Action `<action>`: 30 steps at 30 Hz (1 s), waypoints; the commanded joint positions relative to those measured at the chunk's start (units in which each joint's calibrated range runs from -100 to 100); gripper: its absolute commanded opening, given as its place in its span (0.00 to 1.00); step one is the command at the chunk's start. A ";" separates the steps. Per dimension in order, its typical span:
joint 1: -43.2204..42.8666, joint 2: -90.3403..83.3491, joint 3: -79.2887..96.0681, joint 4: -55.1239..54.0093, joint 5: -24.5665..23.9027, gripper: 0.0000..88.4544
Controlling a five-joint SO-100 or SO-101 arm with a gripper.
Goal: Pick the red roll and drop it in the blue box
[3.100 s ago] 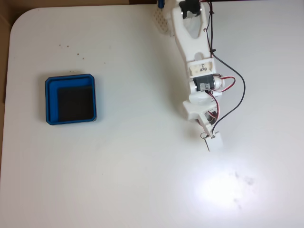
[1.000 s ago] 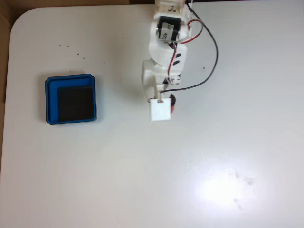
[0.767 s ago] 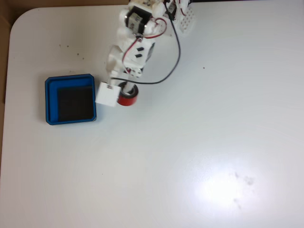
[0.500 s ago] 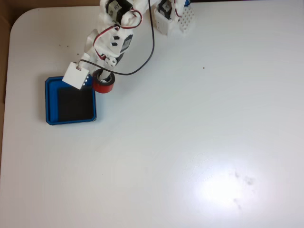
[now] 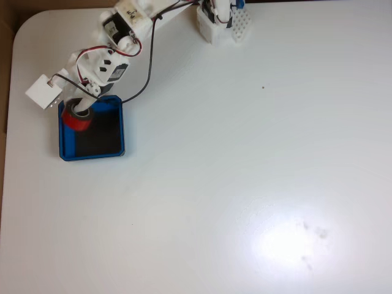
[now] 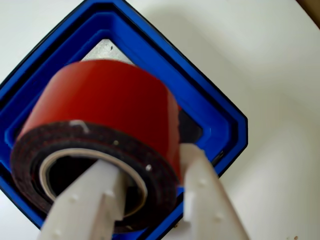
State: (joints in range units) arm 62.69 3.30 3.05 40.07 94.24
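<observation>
The red roll [image 5: 78,116] hangs over the blue box's [image 5: 120,131] upper-left corner, pinched through its wall by the end effector [image 6: 145,200], one finger inside the core. Best nudge rightward toward the black floor's centre, lower slightly, then release so it cannot clip the rim onto the white bench [image 5: 245,184].

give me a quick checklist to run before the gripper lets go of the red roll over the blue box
1. Grip on the red roll: ok. In the wrist view one finger passes through the core hole and the other presses the red outer side.
2. Roll over the blue box: ok. In the fixed view the roll sits over the box's upper left part, inside the rim.
3. Margin to the rim: not ok. The roll is near the upper left corner, not centred.
4. Box floor free of other things: ok, as far as it shows.
5. Height of the roll above the floor: cannot tell.
6. Cable clear of the box: not ok.
</observation>
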 commanded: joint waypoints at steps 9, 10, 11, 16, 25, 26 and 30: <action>0.77 3.47 -2.33 -1.95 -0.29 0.01; 0.77 3.47 -2.33 -1.95 -0.29 0.01; 0.67 3.47 -2.33 -1.86 -0.29 0.01; 0.57 3.47 -2.33 -1.86 -0.37 0.02; 0.77 3.39 -1.43 -1.86 -0.29 0.14; 0.67 3.39 -1.34 -1.86 -0.29 0.15; 0.67 3.47 -1.25 -1.86 -0.29 0.15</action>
State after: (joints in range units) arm 63.38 7.11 3.05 39.49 94.07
